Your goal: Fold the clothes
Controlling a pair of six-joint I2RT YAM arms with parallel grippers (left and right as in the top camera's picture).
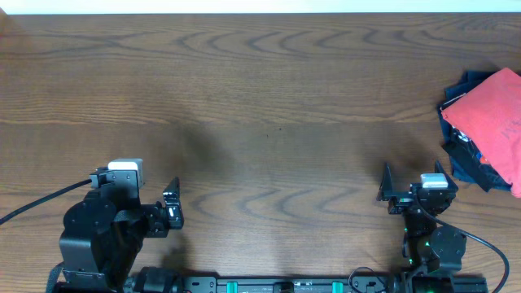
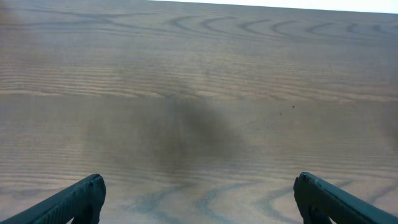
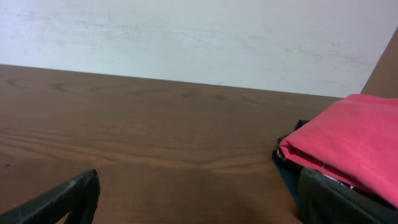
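The clothes are one red-orange T-shirt point(image 1: 491, 122) lying bunched at the table's right edge, on top of dark navy garments point(image 1: 462, 160). In the right wrist view the red shirt point(image 3: 351, 137) lies just beyond my right finger, with a navy edge point(image 3: 285, 163) under it. My right gripper point(image 1: 413, 177) stands open near the front edge, left of the pile and apart from it, with only bare wood between the fingers point(image 3: 199, 199). My left gripper point(image 1: 137, 189) is open at the front left, far from the shirt, and it too has only wood between its fingers point(image 2: 199, 199).
The wooden table point(image 1: 260, 98) stretches bare between the two arms and back to its far edge. A pale wall point(image 3: 186, 37) rises behind that edge. The pile partly overhangs the right side of the overhead view. Black cables trail from both arms' wrists.
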